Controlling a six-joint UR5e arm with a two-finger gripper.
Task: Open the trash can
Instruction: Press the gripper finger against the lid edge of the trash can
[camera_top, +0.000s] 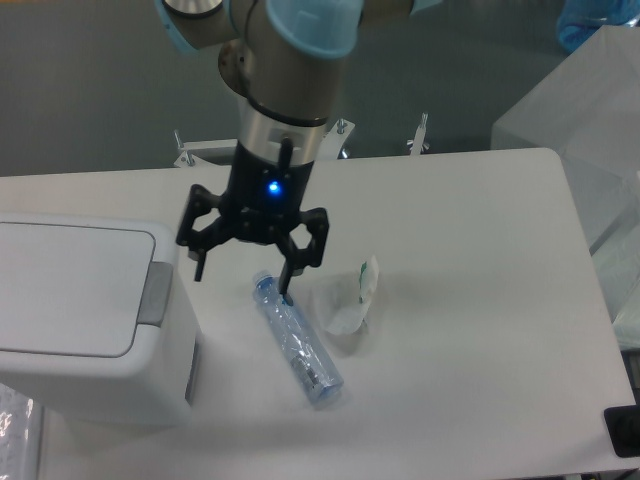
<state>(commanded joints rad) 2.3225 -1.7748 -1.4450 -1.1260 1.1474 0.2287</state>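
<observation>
The white box-shaped trash can (85, 320) stands at the left edge of the table. Its flat lid (70, 285) lies shut, and the grey push tab (156, 293) sits on its right rim. My gripper (243, 271) hangs above the table just right of the tab, with its black fingers (198, 255) spread open and empty. One fingertip is right above the far end of a clear plastic bottle (297, 341) that lies on the table.
A crumpled white and green wrapper (353, 298) lies right of the bottle. A translucent plastic-covered box (590, 110) stands at the right edge. Metal clamps (418, 135) sit at the table's back edge.
</observation>
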